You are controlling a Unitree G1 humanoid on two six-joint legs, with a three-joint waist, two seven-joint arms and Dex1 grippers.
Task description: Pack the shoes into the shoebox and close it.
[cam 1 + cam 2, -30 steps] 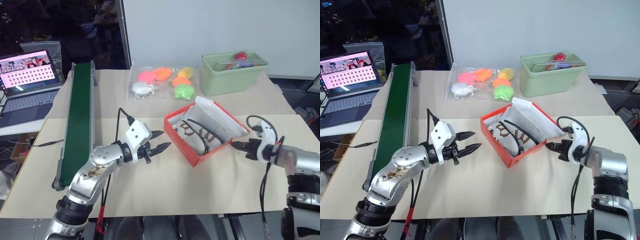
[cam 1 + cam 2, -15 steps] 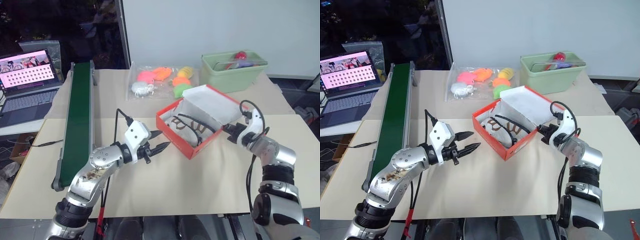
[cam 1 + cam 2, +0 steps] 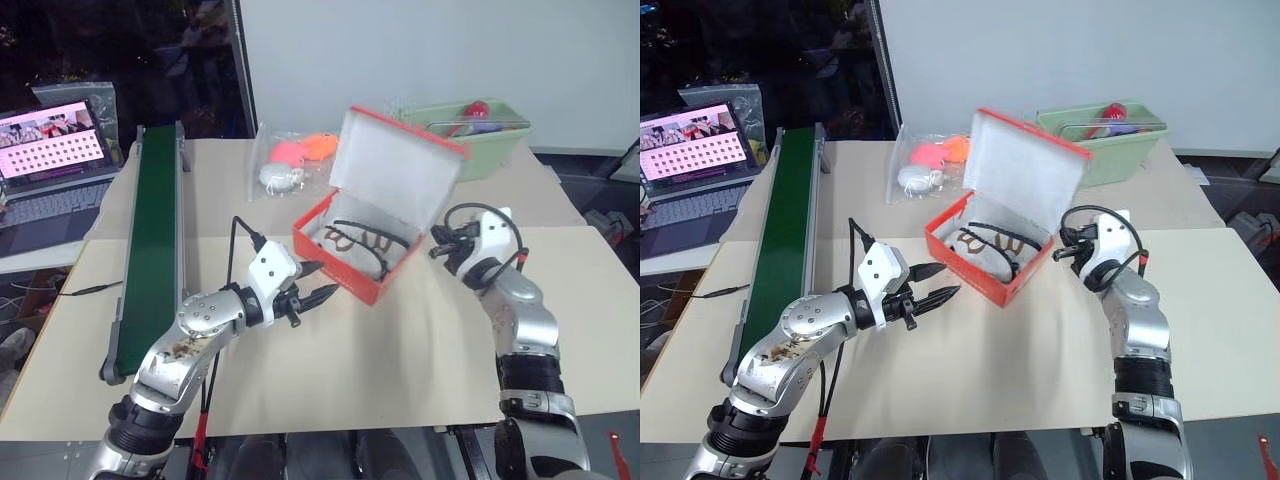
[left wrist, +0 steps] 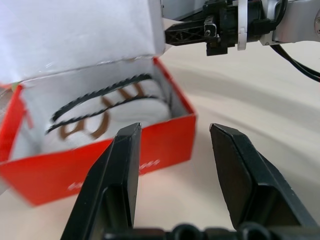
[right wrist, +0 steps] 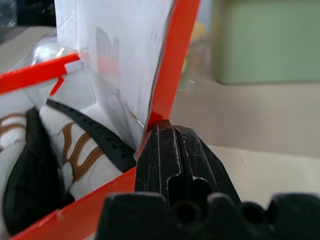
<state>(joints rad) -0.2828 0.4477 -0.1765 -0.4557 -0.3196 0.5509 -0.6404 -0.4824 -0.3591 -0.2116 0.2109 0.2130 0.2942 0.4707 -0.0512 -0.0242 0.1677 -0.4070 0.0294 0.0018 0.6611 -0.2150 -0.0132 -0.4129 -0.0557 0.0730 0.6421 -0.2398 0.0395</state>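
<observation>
Beige tabletop [image 3: 400, 350] fills the foreground, with a seam running across it further back. Nearest, the left gripper [image 3: 318, 293] hovers over it with its fingers partly apart, holding nothing, pointing at the orange-red shoebox [image 3: 340, 272] just beyond. The off-white shoes [image 3: 350, 245] with dark soles lie inside the box. Its white-lined lid [image 3: 395, 180] stands raised, tilted back. The right gripper [image 3: 436, 252], pinched shut, presses against the lid's lower edge at the box's right corner. A green conveyor belt [image 3: 155, 235] runs along the left. Farther back lie bagged plush toys [image 3: 290, 160] and a pale green bin [image 3: 485, 135]; a laptop [image 3: 50, 150] glows far left, before a white wall [image 3: 430, 50].
</observation>
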